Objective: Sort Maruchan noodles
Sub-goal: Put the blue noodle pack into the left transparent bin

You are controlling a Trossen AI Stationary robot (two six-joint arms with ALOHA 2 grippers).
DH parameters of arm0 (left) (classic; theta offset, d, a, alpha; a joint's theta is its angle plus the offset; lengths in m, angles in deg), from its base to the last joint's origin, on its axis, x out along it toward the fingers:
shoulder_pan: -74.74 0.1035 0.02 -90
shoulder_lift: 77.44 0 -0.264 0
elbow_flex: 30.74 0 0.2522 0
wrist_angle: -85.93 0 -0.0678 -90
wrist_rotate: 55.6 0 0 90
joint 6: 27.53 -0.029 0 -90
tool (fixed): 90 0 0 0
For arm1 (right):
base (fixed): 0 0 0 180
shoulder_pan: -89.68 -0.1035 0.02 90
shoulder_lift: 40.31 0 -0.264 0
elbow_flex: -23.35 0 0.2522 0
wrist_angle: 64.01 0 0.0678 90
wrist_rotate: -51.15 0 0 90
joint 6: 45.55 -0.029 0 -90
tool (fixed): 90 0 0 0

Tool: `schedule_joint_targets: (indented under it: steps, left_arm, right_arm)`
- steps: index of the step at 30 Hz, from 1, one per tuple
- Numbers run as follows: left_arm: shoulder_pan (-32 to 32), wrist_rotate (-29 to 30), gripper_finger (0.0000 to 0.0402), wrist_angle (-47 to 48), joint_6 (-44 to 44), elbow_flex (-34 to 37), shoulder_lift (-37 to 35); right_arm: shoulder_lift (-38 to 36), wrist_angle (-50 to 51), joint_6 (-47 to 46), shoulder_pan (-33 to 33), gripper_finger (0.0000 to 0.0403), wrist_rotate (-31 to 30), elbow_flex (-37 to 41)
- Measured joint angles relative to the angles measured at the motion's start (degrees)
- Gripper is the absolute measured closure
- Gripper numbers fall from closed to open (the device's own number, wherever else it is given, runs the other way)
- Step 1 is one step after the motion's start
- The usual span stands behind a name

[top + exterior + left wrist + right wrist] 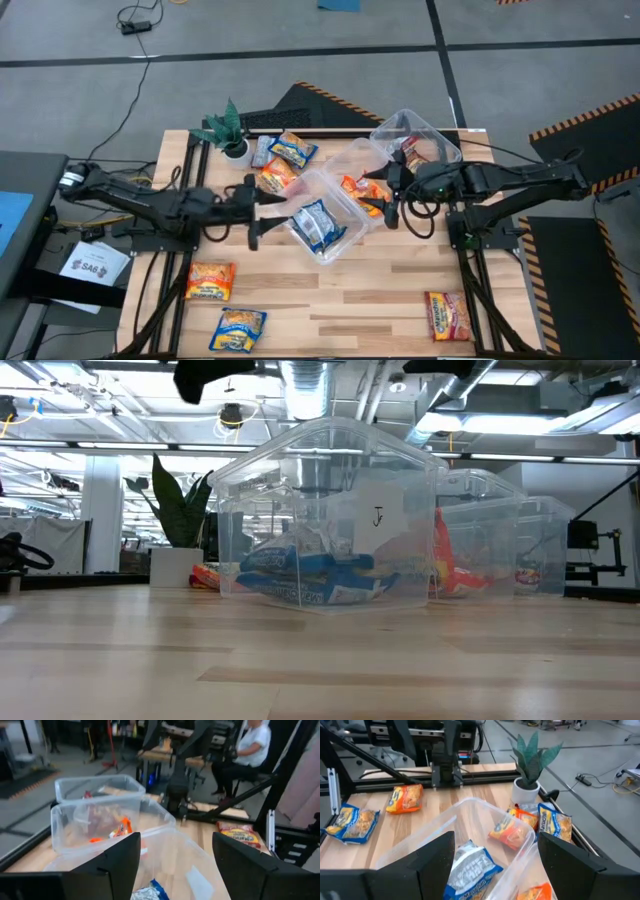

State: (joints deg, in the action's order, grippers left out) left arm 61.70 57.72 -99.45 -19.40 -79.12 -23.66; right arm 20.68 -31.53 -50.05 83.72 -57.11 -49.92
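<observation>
Three clear tubs stand mid-table. The nearest tub [345, 205] holds a blue-and-white noodle packet [318, 225] lying flat on its floor. The middle tub [372, 160] holds orange packets [120, 827], and the far tub [415, 135] holds a dark one. My left gripper [262, 212] hovers open just left of the nearest tub, its fingers [115, 865] wide apart and holding nothing. Over the middle tub's right side, my right gripper [385, 192] is open and also holds nothing. Loose packets lie on the table.
By the potted plant [228, 130] lie a blue-yellow packet [292, 150], an orange one [275, 178] and a silvery one [262, 150]. Near the front edge are an orange packet [210, 280], a blue-yellow one [238, 328] and a red-brown one [447, 315]. A person sits beyond the table [250, 750].
</observation>
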Motion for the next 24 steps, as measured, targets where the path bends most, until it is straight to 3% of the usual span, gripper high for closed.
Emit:
schedule_joint_targets:
  steps: [8, 24]
  left_arm:
    - [1.29, -0.02, 0.0170, -20.43, -1.54, 13.79, -1.70]
    - [2.78, -2.88, 0.0171, -20.45, -0.14, 13.86, -2.20]
  right_arm:
    - [0.06, 0.33, -0.11, 0.00, 0.0097, 0.02, 0.00]
    - [0.09, 0.61, -0.15, 0.00, 0.0097, 0.07, 0.00]
